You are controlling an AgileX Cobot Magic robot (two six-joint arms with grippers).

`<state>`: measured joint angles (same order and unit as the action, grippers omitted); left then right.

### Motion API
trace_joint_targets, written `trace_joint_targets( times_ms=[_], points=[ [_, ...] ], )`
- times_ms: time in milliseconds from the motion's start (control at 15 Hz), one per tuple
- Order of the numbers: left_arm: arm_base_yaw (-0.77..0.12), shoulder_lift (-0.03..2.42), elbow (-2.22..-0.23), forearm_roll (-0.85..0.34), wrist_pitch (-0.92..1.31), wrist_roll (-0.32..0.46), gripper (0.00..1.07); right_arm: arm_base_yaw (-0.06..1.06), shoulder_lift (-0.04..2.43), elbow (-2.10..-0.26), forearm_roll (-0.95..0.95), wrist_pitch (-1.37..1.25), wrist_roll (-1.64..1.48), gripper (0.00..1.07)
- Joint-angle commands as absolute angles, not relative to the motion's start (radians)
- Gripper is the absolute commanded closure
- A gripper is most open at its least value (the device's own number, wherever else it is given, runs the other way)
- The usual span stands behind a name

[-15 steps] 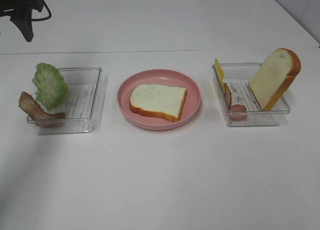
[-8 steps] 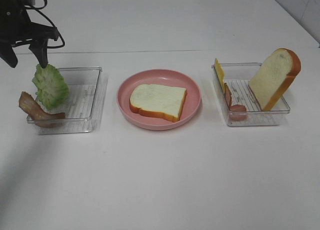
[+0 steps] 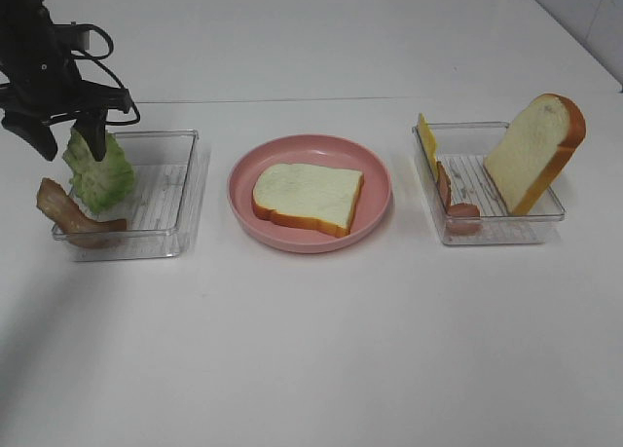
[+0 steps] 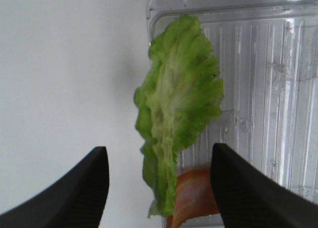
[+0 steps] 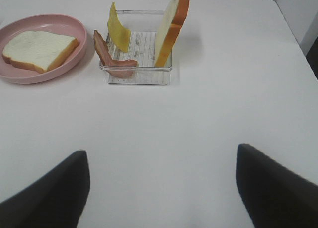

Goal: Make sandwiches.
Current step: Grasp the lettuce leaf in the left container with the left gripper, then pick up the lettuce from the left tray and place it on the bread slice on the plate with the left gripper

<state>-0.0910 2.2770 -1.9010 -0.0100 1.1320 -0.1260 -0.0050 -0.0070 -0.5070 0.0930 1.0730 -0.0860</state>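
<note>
left gripper (image 3: pixel 68 143): jaws wide, straddling upright green ruffled lettuce leaf (image 4: pixel 176 104), nothing held | right gripper (image 5: pixel 159 188): wide, empty | risk: closing could snag the wavy brown bacon strip (image 3: pixel 63 211) alongside

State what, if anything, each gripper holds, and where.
Nothing. The left gripper stands open astride the lettuce leaf, not touching it; the right gripper is open, empty.

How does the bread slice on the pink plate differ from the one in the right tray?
The plate slice lies flat, alone on the pink plate; the tray slice stands on edge, tilted, in the right tray beside cheese and bacon. Both are white with orange-brown crust.
</note>
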Motion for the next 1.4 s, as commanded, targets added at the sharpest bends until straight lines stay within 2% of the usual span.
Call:
trace_joint_targets(
  times_ms=[67,267,333,600,1000,1267,1400],
  points=[
    [-0.093,2.284,-1.894,-0.012,1.101,-0.131,0.57,-0.011,-0.02,-0.506,0.092,1.062,-0.093,0.31],
    [-0.093,2.284,-1.894,-0.012,1.083,-0.131,0.74,-0.011,-0.02,-0.506,0.092,1.062,-0.093,0.31],
    [-0.093,2.284,-1.894,-0.012,1.082,-0.131,0.87,-0.011,-0.02,-0.506,0.092,1.062,-0.093,0.31],
    [-0.093,2.284,-1.894,-0.013,1.084,-0.131,1.07,-0.011,-0.02,-0.506,0.092,1.062,-0.093,0.31],
    [-0.093,2.244,-1.896,-0.075,1.095,-0.094,1.07,-0.011,-0.02,-0.506,0.092,1.062,-0.093,0.31],
    [-0.094,2.147,-1.901,-0.205,1.018,-0.047,1.07,-0.011,-0.02,-0.506,0.091,1.062,-0.093,0.31],
    [-0.094,2.132,-1.908,-0.314,0.988,0.0,1.07,-0.011,-0.02,-0.506,0.092,1.062,-0.093,0.31]
  ],
)
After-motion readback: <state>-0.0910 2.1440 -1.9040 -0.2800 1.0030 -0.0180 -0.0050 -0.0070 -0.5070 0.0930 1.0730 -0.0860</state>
